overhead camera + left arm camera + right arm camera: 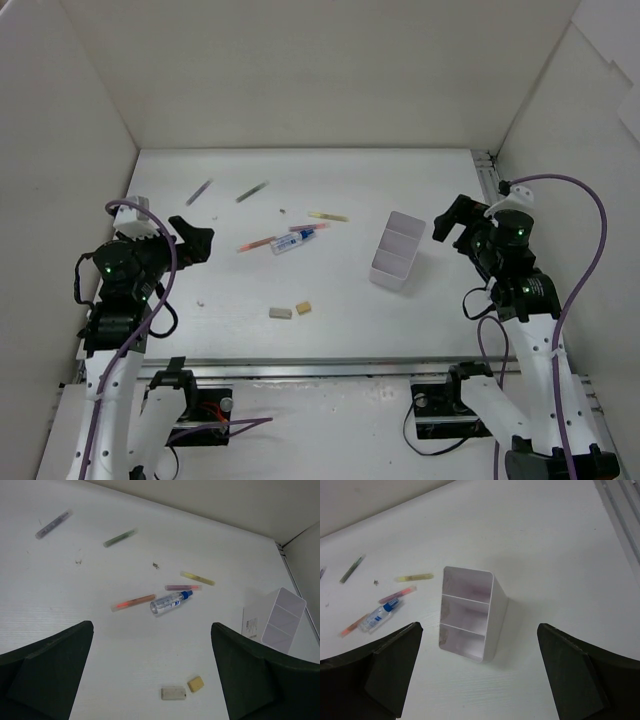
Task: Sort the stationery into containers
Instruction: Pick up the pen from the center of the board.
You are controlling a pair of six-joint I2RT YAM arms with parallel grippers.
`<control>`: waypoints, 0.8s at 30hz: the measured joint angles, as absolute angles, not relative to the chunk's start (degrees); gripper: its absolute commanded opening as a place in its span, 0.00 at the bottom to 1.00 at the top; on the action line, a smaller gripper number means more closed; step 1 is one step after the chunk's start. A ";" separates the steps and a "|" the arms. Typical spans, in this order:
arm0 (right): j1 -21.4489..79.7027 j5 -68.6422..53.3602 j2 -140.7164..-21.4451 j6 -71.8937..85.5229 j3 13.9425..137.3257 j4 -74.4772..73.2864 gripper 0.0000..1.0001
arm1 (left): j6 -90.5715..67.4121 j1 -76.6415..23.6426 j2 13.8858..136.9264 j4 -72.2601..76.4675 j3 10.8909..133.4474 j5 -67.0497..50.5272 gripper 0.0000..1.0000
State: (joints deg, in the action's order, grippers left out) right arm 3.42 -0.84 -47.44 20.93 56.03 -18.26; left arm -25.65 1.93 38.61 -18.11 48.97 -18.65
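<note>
While the pens (258, 243) lie scattered centrally, the box (390, 276) stands apart, rightward.

White table (350, 320): pens (258, 243), erasers (281, 313), box (388, 278)

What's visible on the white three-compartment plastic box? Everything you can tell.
The white three-compartment plastic box looks like thin matte plastic: a rectangular tub, open on top, split by two inner walls into three cells in a row, all seemingly empty. It stands upright on the white table, right of the scattered pens, touching nothing else. The left wrist view shows a printed label on one outer side.
</note>
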 measured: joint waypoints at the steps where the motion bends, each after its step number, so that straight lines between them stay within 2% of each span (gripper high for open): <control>1: 3.42 -1.93 -47.44 20.71 56.03 -18.24 0.98 | -25.52 1.96 38.83 -18.09 48.99 -18.92 1.00; 6: 3.44 -7.55 -48.58 18.81 56.01 -18.20 0.98 | -22.83 1.96 42.04 -17.30 49.82 -21.61 1.00; 10: 3.44 -9.89 -49.84 17.43 55.70 -17.87 0.98 | -19.44 1.93 49.45 -16.14 53.93 -23.20 1.00; 17: 3.46 -10.98 -50.87 16.14 55.55 -17.50 0.98 | -11.29 1.98 72.44 -16.71 72.47 -24.21 1.00; 24: 3.53 -11.18 -54.94 16.14 55.42 -17.34 0.98 | -3.99 4.56 96.20 -25.32 94.02 -24.05 1.00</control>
State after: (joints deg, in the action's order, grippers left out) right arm 3.53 -11.18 -54.94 16.14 55.42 -17.34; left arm -3.99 4.56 96.20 -25.32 94.02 -24.05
